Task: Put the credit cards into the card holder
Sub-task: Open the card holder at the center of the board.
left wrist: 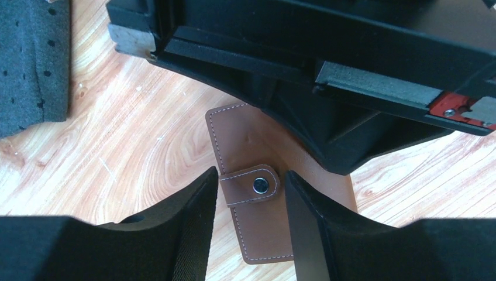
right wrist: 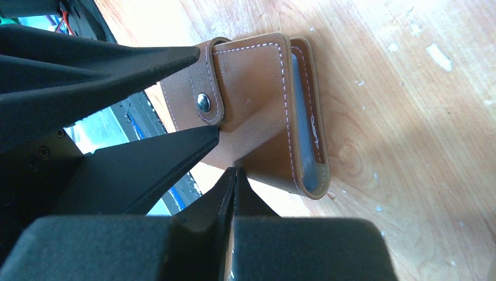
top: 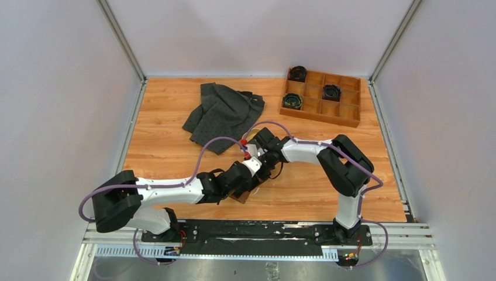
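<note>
At table centre from above, both arms meet over the small brown leather folding card holder (top: pixel 242 196). Left wrist: left gripper (left wrist: pixel 250 193) half-open, straddling the snap tab (left wrist: pixel 251 185), contact unclear. Right wrist: right gripper (right wrist: pixel 234 178) shut, empty, pressing holder's face; keep it pinned, pinch tab squarely.

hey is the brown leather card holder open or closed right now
Closed: the brown leather card holder is folded flat, its strap with the metal snap button wrapped over the front.
</note>
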{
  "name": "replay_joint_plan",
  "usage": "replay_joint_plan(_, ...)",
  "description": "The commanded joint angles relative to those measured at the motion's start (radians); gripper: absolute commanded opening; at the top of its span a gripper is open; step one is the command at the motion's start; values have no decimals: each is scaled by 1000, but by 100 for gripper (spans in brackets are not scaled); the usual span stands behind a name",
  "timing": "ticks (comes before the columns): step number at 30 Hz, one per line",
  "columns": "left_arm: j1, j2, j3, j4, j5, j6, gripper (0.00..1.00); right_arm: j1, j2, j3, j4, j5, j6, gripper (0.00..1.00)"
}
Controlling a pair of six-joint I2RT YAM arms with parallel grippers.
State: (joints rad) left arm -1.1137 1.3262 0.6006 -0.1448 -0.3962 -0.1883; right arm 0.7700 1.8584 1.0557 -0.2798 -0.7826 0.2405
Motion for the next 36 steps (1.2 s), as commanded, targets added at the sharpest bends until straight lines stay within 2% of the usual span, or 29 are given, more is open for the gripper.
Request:
replay_joint_plan(1, 6, 17, -26, 1, -14, -6, 48, 1, 23, 9, -39, 65, -14, 0)
replay_joint_plan(10, 29, 30, -36, -34, -27, -79, 31, -3, 27, 9, -46, 86, -18, 0)
replay_joint_plan(13, 46, 21, -40, -46, -21, -95, 23, -3, 34, 13, -58, 114, -23, 0)
replay_joint_plan(15, 55, 16, -39, -52, -16, -101, 13, -4, 42, 19, -74, 137, -28, 0)
replay_joint_plan(17, 58, 10, -40, -56, -10, -107, 10, -8, 49, 22, -81, 149, -30, 0)
replay_joint_plan(22, 68, 0, -43, -58, 3, -110, 0, -12, 26, 33, -79, 73, -48, 0)
replay_joint_plan(30, 73, -90, -82, -58, -6, -168, 0, -48, -51, 69, -75, -45, -68, 2)
replay_joint_plan(36, 73, -175, -121, -39, -5, -203, 0, -61, 2, 147, -51, -124, -5, 7)
